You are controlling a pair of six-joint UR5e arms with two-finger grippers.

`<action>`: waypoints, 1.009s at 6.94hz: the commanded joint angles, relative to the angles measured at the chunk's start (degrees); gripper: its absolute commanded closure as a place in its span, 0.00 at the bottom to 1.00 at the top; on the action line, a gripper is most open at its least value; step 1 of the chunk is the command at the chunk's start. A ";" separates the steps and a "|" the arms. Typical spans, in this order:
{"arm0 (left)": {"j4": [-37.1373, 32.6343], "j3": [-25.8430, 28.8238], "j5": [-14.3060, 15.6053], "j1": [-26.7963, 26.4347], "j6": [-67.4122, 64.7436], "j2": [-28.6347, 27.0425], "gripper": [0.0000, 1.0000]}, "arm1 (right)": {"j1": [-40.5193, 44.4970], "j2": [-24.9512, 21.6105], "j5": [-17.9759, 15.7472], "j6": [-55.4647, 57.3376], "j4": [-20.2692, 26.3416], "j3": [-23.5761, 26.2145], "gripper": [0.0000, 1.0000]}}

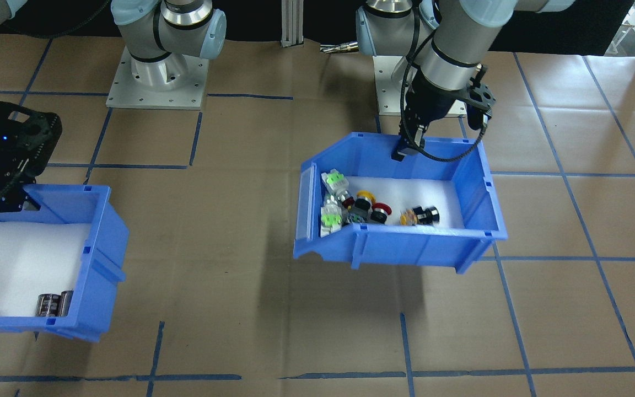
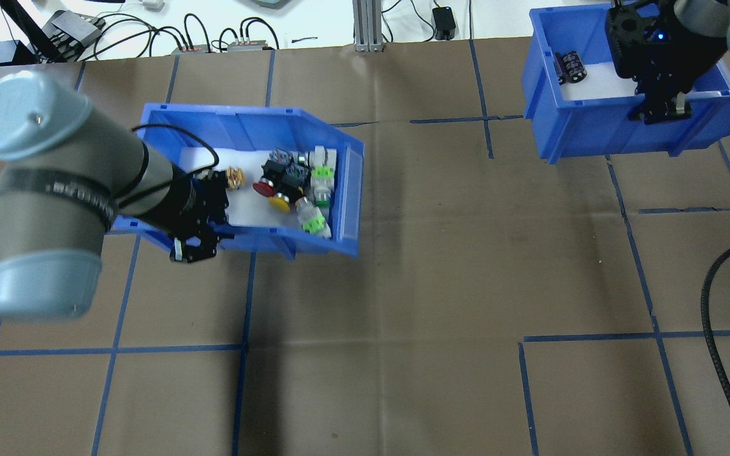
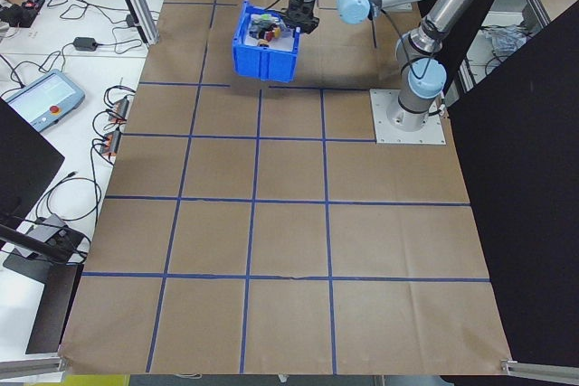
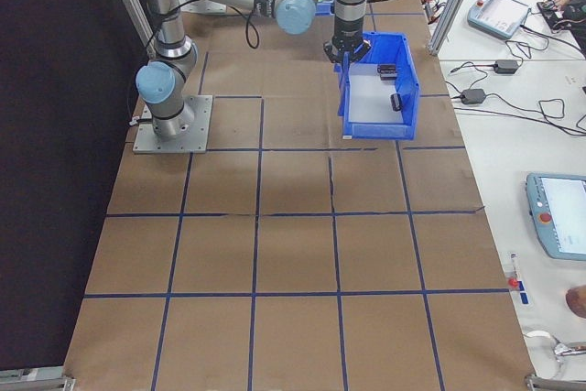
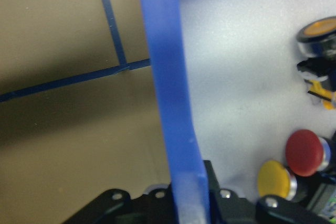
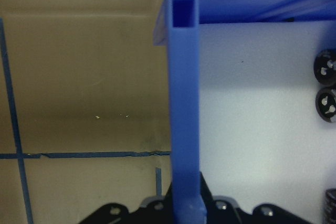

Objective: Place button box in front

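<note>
In the overhead view, going left to right, the left gripper (image 2: pixel 195 248) was clamped on the near wall of the button box (image 2: pixel 346 190), a blue plastic bin with a sloped-cut end and white foam floor, which sat left of the table's middle and towards the far side. The bin was tilted, and the shadow spread beneath it in the front-facing view suggested it was held clear of the brown paper-covered table (image 2: pixel 441 272), though the gap itself was hard to judge. Its colourful push-buttons (image 2: pixel 292 183), green, yellow, red, black and silver, lay bunched towards the sloped end. The left wrist view showed the wall running straight down between the fingers, so the hold looked firm. Further right, at the far right corner, the right gripper (image 2: pixel 661 107) gripped the near wall of the matching blue bin (image 2: pixel 587 136) holding a few black cylinders (image 2: pixel 571 66). The step in hand seemed to be the carry: the button box was grasped and raised but not yet placed. The next move would call for bringing it towards the near middle of the table, levelling it so the buttons did not spill from the sloped end, then lowering it flat before letting go.
</note>
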 commanded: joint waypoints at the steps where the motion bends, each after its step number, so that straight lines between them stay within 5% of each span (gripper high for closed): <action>1: -1.47 20.52 -0.66 -1.32 -1.13 -19.34 1.00 | -5.46 -7.02 -0.05 -11.66 -0.05 8.73 0.99; 3: 1.14 25.75 -1.99 -7.09 -9.35 -27.18 1.00 | -9.35 -10.82 0.21 -13.83 1.78 12.35 0.98; 7: 4.24 35.96 -1.81 -16.61 -24.16 -38.19 1.00 | -9.10 -11.36 1.09 -7.24 1.88 12.98 0.98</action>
